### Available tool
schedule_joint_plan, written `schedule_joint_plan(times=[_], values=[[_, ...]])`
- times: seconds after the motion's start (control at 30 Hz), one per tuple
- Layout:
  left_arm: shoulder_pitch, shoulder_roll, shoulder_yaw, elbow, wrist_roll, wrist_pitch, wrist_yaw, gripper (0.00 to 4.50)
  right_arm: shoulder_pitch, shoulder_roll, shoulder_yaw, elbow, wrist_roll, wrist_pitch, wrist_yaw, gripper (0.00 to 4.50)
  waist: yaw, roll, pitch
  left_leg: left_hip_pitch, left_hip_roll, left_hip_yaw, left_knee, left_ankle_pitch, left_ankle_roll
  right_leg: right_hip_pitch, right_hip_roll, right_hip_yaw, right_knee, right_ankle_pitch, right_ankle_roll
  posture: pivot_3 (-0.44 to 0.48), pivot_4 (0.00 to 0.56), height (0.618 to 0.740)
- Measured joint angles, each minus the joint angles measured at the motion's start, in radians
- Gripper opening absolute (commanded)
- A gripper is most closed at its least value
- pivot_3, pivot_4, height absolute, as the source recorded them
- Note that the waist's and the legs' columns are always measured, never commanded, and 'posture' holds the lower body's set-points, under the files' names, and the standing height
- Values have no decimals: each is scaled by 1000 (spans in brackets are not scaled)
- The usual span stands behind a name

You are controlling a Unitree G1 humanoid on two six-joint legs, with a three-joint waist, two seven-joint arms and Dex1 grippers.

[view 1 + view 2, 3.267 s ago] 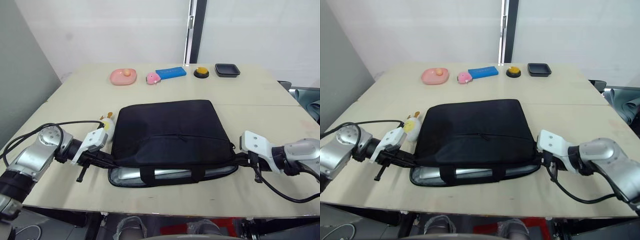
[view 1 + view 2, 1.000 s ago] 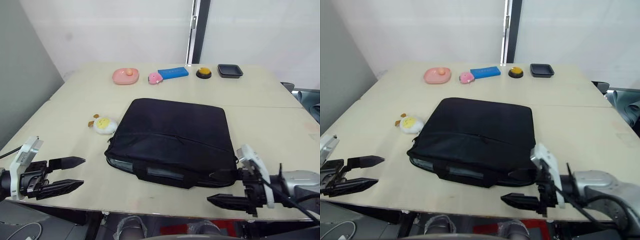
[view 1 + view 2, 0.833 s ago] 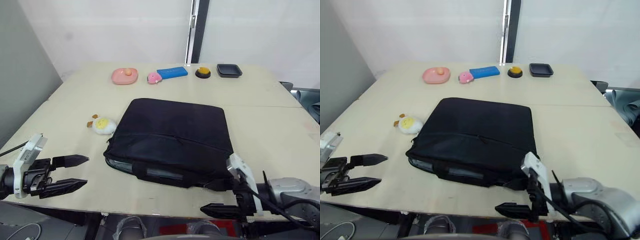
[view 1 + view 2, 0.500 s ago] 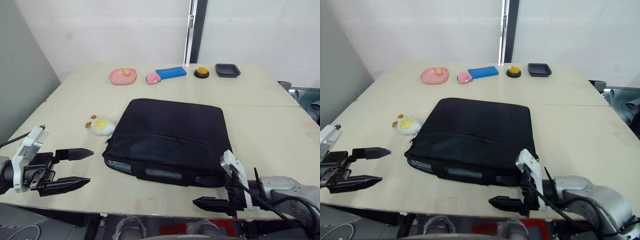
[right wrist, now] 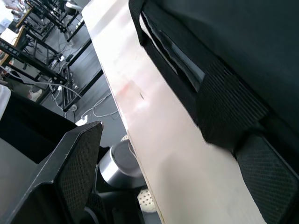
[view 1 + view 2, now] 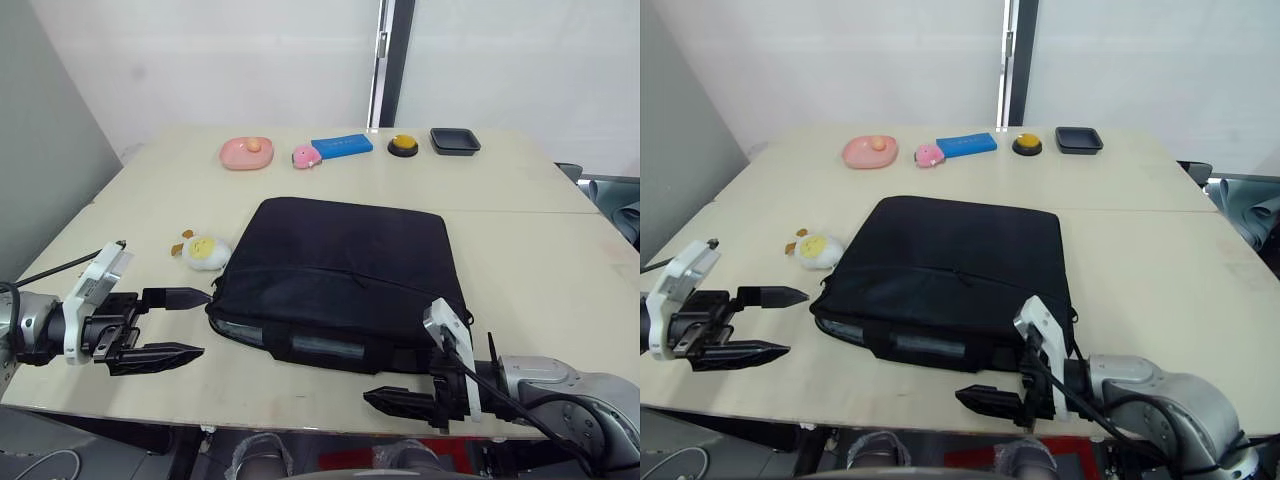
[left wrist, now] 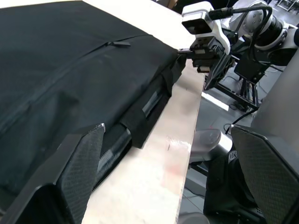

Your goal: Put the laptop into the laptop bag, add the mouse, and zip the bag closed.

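— Where are our hands?

— Our left gripper (image 6: 178, 322) hangs spread and empty at the table's (image 6: 530, 190) near-left corner, aimed at the laptop bag's (image 6: 345, 260) left end. Our right gripper (image 6: 400, 398), also parted and holding nothing, sits at the near edge by the bag's near-right corner, probably to work the zip.

— And the laptop (image 6: 320, 347)?

— Inside, a pale strip showing through the unzipped near side. The mouse we can't pick out (maybe already inside; the white-and-yellow toy (image 6: 208, 251) touches the bag's far-left side).
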Motion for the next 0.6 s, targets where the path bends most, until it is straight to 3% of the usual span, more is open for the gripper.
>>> schedule_joint_plan(times=[0.33,0.6], values=[[-84,-15,-64,73,19,-12,-1,4500,-42,-10,-123,-36,310,15,-60,4480,4,0,0,0,0,0,2,0,0,0,0,0,3,0,0,0,150,740],[-121,-26,-99,99,33,-22,1,4500,-144,-37,-133,26,383,20,-110,4480,7,0,0,0,0,-1,4,0,0,0,0,0,4,0,0,0,150,740]])
